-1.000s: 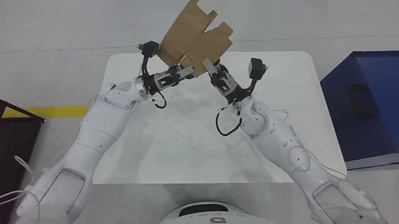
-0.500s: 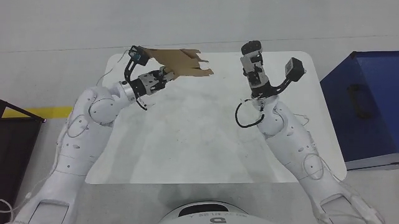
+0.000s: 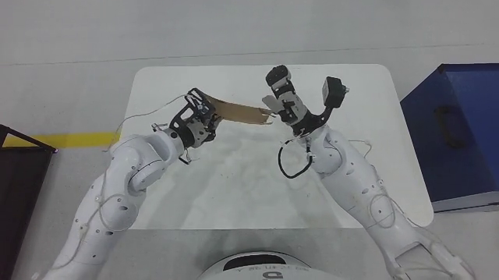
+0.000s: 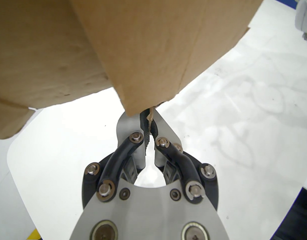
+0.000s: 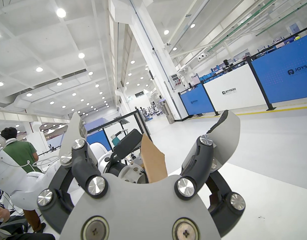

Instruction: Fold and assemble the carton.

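Note:
The carton [image 3: 238, 110] is a flat brown cardboard blank, held above the white table [image 3: 351, 163] and seen nearly edge-on from the top. My left gripper [image 3: 204, 113] is shut on its left end. In the left wrist view the fingers [image 4: 149, 126] pinch the lower edge of the cardboard [image 4: 143, 38]. My right gripper [image 3: 274, 93] stands open at the carton's right end, pointing up and away from the table. In the right wrist view a corner of the carton [image 5: 153, 161] sits low between the spread fingers of that gripper [image 5: 151, 128], and they are not clamped on it.
A blue bin [image 3: 460, 132] stands off the table's right side. A dark frame [image 3: 15, 171] sits at the left by a yellow floor line [image 3: 74, 139]. The table's near half is bare.
A second ago both grippers held the carton raised. The right one let go and swung away, then came back to the carton's right end. The left arm turned the carton low and on edge.

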You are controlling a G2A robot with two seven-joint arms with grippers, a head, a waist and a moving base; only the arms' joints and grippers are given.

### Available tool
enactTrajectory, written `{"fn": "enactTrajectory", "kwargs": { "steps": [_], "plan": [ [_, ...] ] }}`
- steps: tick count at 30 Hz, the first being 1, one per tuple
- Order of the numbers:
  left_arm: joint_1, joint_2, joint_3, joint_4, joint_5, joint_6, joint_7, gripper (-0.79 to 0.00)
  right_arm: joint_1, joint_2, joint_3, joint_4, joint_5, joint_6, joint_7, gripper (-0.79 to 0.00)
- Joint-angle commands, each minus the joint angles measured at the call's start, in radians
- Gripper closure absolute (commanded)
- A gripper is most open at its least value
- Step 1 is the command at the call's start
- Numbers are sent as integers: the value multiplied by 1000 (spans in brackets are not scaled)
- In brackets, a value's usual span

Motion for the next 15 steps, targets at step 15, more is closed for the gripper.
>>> {"fn": "enactTrajectory", "kwargs": {
  "steps": [15],
  "plan": [
    [16,5,-51,-2,-46,2,20,0,25,-11,-41,47,-168,111,254,-785]
  ]
}}
